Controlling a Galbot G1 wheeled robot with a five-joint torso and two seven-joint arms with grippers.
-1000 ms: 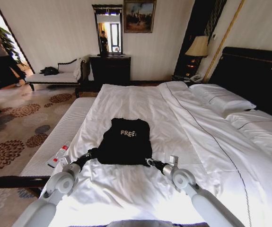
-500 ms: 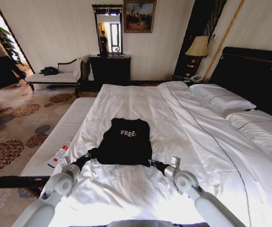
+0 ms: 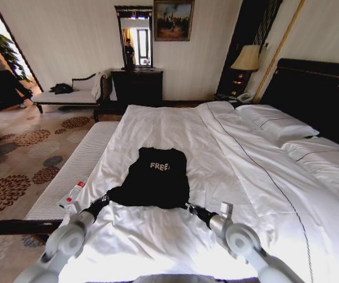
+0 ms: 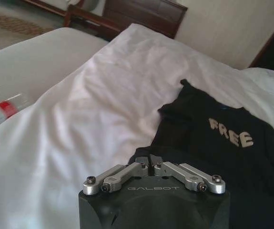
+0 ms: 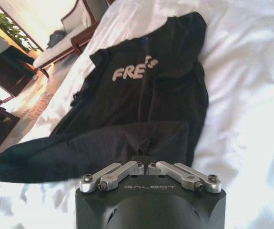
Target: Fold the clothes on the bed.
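The black T-shirt (image 3: 152, 178) lies on the white bed (image 3: 175, 127), a little below the middle of the head view and left of centre, with its pale "FREE" lettering facing up and its collar end pointing toward the far wall. Its near hem is drawn out sideways, so the lower edge runs wider than the chest.

The left pincer (image 3: 107, 195) sits at the lower left corner of the shirt, low in the head view. From the left wrist camera its fingers (image 4: 150, 160) are pressed together right at the edge of the black cloth, with a fold of fabric bunched between the tips, so it is pinching the shirt's corner. The white sheet beside it is rumpled.

The right pincer (image 3: 188, 206) is at the shirt's lower right corner. In the right wrist view its fingertips (image 5: 144, 164) meet in the middle of the frame on a small pucker of the hem, closed tight on the cloth. The hem stretches away from there toward the left edge of that view as a long dark band held up off the sheet.

A plastic bottle (image 3: 72, 194) with a red label lies on the pale bench (image 3: 75, 168) along the left side of the bed, at the lower left of the head view. White pillows (image 3: 278, 127) rest at the right, against the dark headboard (image 3: 316, 94).
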